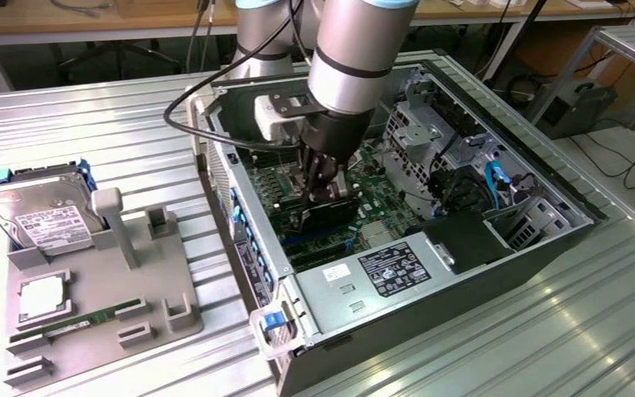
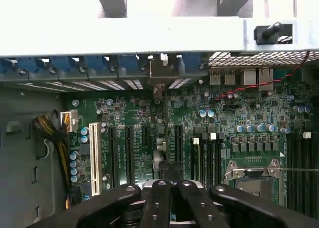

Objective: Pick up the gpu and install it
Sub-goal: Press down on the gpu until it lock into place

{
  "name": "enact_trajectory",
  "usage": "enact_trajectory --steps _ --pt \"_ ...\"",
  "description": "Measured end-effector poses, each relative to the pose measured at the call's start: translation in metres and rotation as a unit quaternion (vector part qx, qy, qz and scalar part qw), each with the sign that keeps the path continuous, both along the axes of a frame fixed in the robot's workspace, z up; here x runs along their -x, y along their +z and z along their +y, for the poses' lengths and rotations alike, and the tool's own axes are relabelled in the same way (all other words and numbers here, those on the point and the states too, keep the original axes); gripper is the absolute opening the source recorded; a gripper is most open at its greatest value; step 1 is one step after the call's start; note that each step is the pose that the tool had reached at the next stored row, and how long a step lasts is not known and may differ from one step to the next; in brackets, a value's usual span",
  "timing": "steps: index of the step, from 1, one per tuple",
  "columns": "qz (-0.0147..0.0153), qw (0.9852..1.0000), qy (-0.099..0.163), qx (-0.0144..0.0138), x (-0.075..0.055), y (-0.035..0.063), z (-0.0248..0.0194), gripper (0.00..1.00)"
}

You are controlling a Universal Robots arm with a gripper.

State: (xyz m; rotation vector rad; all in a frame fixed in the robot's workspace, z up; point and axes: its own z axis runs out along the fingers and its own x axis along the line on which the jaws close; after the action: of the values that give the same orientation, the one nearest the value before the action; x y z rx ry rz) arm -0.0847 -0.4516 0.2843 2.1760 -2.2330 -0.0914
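Inside case (image 1: 516, 248) | hand (image 1: 327, 192) clamped on gpu (image 1: 332, 211) (edge-on, upright)

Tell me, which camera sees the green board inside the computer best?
The wrist view: it looks straight down at the board, so its slots and chip socket show plainly. The exterior view sees the board slanted inside the case, partly behind the arm.
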Motion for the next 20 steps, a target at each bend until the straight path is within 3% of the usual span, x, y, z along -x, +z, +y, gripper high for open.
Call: enact_trajectory --steps 1,7,20 --pt "-0.0067 1.0 0.0 0.0004 0.0 -0.0079 0.0019 0.11" --pt "-0.0069 1.0 0.0 0.0003 0.0001 -0.0085 -0.0017 0.11" --pt "-0.0071 1.0 0.0 -0.0001 0.0 -0.0132 -0.0011 0.11"
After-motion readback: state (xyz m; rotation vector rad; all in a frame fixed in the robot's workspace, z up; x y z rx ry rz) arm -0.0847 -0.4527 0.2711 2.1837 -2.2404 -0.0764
